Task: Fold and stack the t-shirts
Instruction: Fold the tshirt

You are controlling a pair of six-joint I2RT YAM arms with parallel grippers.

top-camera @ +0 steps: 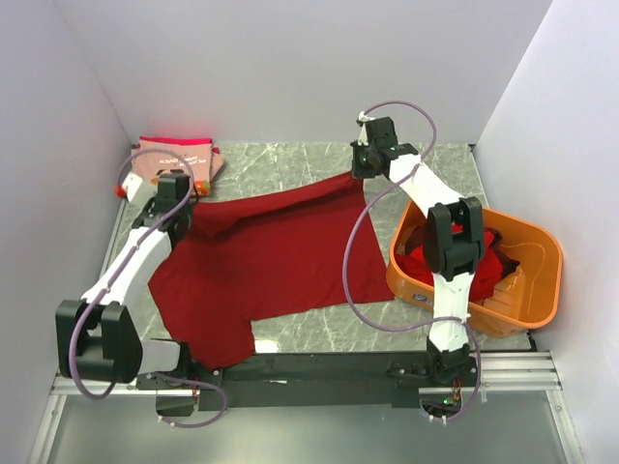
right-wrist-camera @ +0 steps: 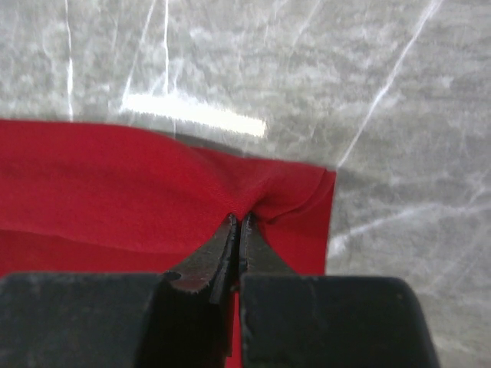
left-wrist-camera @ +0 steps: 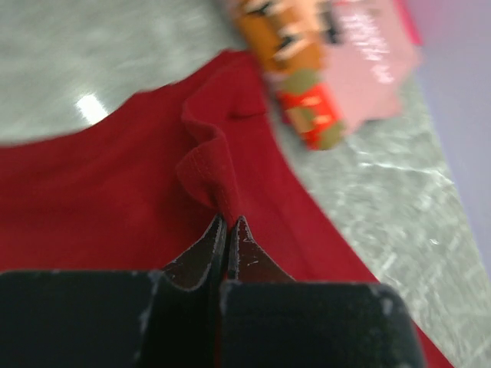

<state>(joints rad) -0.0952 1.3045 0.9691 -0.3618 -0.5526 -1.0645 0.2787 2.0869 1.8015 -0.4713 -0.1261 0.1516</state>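
Observation:
A dark red t-shirt lies spread across the table's middle. My left gripper is shut on a pinched fold at its far left edge; the left wrist view shows the gripper with cloth bunched between the jaws. My right gripper is shut on the shirt's far right corner, which the right wrist view shows puckered at the gripper on the cloth. A folded pink t-shirt with a brown print lies at the far left, also in the left wrist view. More red t-shirts sit in the orange tub.
The orange plastic tub stands at the right, beside my right arm. White walls close in the marbled table on the left, back and right. A black rail runs along the near edge.

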